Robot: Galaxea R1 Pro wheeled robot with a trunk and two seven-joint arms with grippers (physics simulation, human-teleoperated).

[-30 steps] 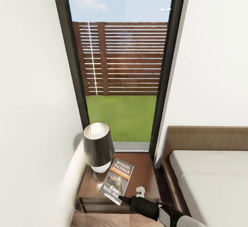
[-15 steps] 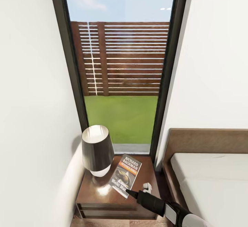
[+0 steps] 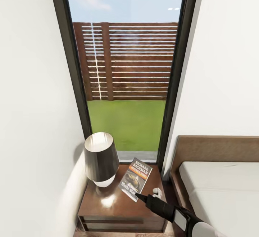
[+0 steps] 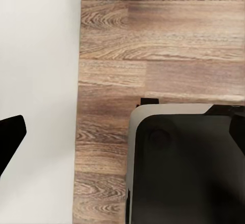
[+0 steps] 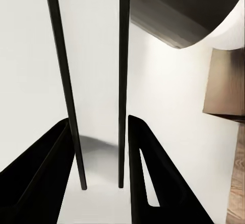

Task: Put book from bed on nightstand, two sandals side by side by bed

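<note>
A: On the nightstand [image 3: 108, 202], just ahead of the fingertips, the book [image 3: 135, 178] is seen, gripped at its near edge by the right gripper [image 3: 141, 196] and tilted up, far edge toward the window [image 3: 127, 67].

B: Finger state?

A: In the right wrist view the fingers [image 5: 148, 183] are clamped on something thin, taken to be the book edge-on. The left gripper [image 4: 7, 142] is pointed at the floor [image 4: 153, 55]; two dark fingertips are seen wide apart, so it is open.

B: What is beside the fingers?

A: The lamp [image 3: 101, 159] is to their left, close to the book. A small white object [image 3: 157, 192] is just right of them. The bed [image 3: 216, 183] is further right.

B: How should the step be done?

A: The book should be lowered flat before release, kept off the lamp, and fully supported by the top. Sandals are not yet handled.
</note>
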